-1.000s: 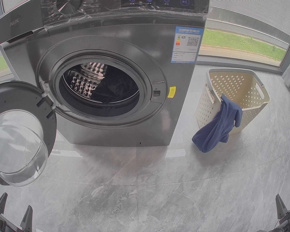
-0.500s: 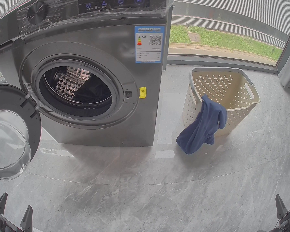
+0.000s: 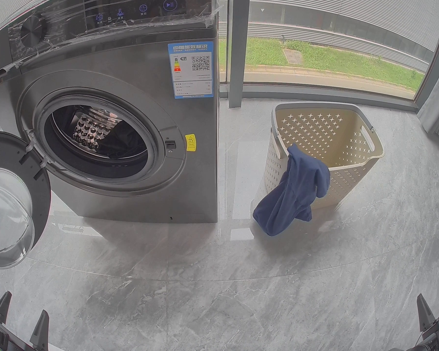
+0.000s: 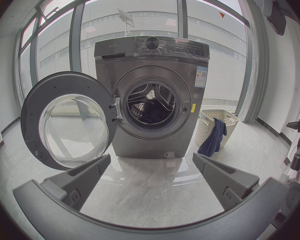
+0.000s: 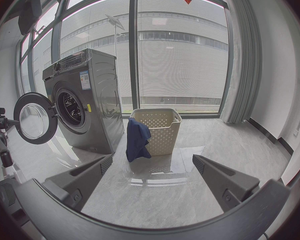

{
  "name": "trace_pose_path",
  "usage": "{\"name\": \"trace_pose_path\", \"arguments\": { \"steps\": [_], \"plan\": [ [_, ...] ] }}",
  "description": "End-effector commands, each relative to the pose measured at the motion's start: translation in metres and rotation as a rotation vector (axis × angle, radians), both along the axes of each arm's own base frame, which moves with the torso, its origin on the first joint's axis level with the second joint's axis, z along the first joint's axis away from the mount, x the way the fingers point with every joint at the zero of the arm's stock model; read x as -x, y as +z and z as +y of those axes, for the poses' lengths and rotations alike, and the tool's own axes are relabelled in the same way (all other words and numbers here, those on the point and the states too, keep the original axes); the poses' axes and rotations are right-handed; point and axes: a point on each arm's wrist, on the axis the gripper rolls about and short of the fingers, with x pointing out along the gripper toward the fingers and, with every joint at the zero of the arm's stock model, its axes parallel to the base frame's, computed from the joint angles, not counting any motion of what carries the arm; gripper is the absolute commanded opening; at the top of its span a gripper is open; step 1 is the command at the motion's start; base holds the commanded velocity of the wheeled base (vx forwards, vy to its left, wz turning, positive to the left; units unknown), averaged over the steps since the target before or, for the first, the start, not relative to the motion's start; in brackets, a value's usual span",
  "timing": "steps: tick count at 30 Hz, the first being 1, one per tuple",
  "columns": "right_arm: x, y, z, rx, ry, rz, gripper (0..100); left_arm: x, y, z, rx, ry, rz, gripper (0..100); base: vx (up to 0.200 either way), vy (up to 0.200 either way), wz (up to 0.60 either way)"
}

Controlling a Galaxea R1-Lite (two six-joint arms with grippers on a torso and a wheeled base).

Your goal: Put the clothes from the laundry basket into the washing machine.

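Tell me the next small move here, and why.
Probably advance the right gripper toward the blue garment. The garment hangs over the rim of the basket, mostly outside it. The right gripper is open, empty and far from it, as is the left gripper. The washing machine's door already stands open.
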Motion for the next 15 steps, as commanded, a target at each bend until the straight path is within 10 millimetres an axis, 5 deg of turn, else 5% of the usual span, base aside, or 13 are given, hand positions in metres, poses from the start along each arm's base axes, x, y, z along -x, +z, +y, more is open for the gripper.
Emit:
{"name": "trace_pose_path", "arguments": {
  "steps": [1, 5, 13, 15],
  "plan": [
    [-0.0009, -0.0049, 0.0, 0.001, 0.001, 0.011, 100, -0.0002, -0.0043, 0.0, 0.0, 0.002, 0.003, 100, 0.0, -0.2, 0.0],
    [-0.0009, -0.0049, 0.0, 0.001, 0.001, 0.011, 100, -0.0002, -0.0043, 0.0, 0.002, 0.002, 0.003, 100, 0.0, -0.2, 0.0],
    [-0.0009, -0.005, -0.0001, 0.0, -0.001, 0.012, 100, -0.0002, -0.0043, 0.0, 0.002, 0.002, 0.003, 100, 0.0, 0.0, 0.0],
    [-0.0009, -0.005, -0.0001, 0.0, -0.001, 0.012, 100, -0.0002, -0.0043, 0.0, 0.002, 0.002, 0.003, 100, 0.0, -0.2, 0.0]
  ]
}}
